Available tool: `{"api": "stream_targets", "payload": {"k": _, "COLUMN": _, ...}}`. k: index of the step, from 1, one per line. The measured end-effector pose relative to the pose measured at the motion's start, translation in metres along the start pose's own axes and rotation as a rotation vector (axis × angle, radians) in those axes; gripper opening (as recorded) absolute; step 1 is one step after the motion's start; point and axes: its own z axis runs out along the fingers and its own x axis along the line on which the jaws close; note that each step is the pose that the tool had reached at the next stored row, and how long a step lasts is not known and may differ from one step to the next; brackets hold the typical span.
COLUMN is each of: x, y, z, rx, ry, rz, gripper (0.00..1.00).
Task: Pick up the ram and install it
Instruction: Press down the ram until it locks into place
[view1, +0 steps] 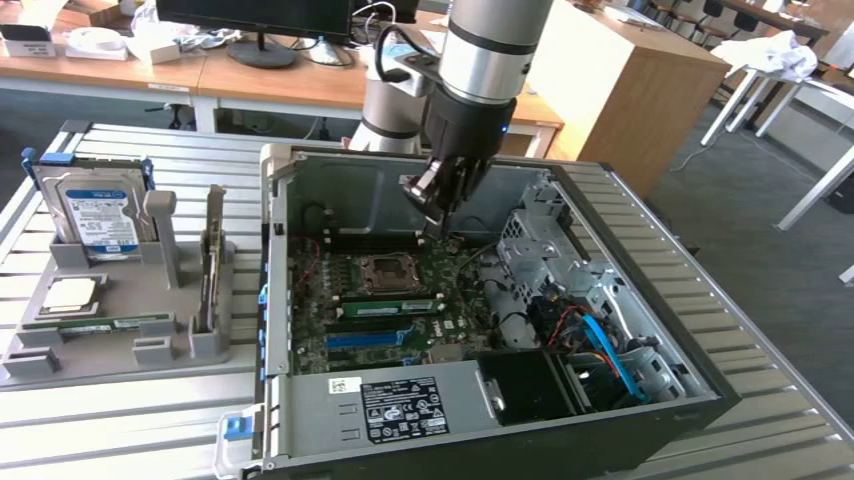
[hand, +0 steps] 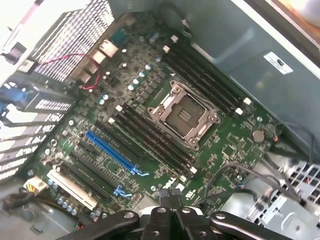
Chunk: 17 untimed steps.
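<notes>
The ram (view1: 102, 323) is a thin green stick lying flat in the grey holder tray (view1: 94, 355) on the exterior view's left, outside the computer case. My gripper (view1: 435, 222) hangs inside the open case (view1: 534, 420), over the far part of the motherboard (view1: 400, 320), well away from the ram. Its fingers are shut with nothing between them. In the wrist view the closed gripper (hand: 170, 194) looks down on the empty processor socket (hand: 184, 116), with black memory slots (hand: 152, 137) running along either side of it.
The tray also carries an upright hard drive (view1: 96, 215), a silver processor chip (view1: 70, 292) and an expansion card (view1: 211, 262) standing on edge. Case walls, a drive cage (view1: 541, 250) and blue and black cables (view1: 601, 345) crowd the exterior view's right side.
</notes>
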Motion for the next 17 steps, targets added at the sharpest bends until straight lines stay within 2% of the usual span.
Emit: {"api": "stream_targets", "payload": {"k": 17, "x": 0.0001, "y": 0.0000, "z": 0.0013, "rx": 0.0117, "ry": -0.0011, "rz": 0.244, "gripper": 0.10}}
